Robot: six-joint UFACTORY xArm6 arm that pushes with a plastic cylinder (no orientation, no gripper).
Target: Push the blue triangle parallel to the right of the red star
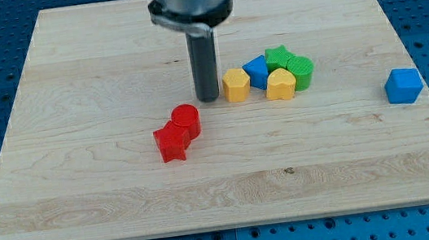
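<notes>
One small blue plastic triangle (257, 71), light, rigid, wedged in cluster; my tip (209, 98) at its 9 o'clock, beyond yellow block (236, 84); no pincer on rig; push flat face toward red star (171, 142).

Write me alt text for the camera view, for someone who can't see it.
My tip, the end of a dark rod, rests on a wooden board, just left of a cluster holding two yellow blocks, a blue triangle and two green blocks. A red star touching a red cylinder sits lower left; a blue block stands alone at right.
</notes>
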